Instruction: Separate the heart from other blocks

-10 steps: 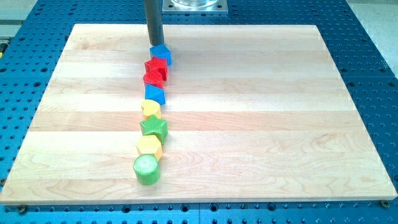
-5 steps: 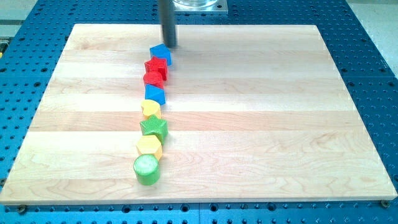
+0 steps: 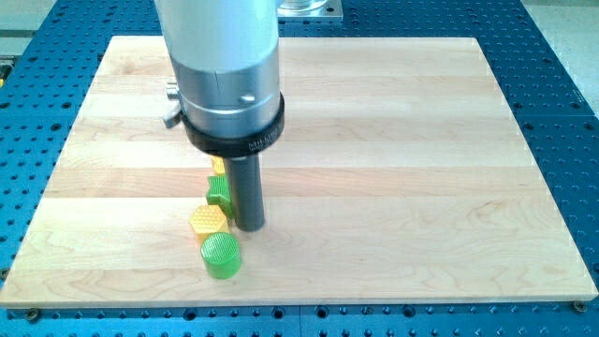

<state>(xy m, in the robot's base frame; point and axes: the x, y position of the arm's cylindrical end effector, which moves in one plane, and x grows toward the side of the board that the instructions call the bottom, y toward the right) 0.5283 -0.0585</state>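
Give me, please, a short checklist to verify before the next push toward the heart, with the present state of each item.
1. My tip on the board: ok, right of the yellow hexagon block.
2. Yellow heart visible: not ok, only a sliver shows beside the arm.
3. Green star clear of my tip: cannot tell, rod covers it partly.
4. Green cylinder apart from my tip: ok.
5. Red and blue blocks: cannot tell, hidden behind the arm.
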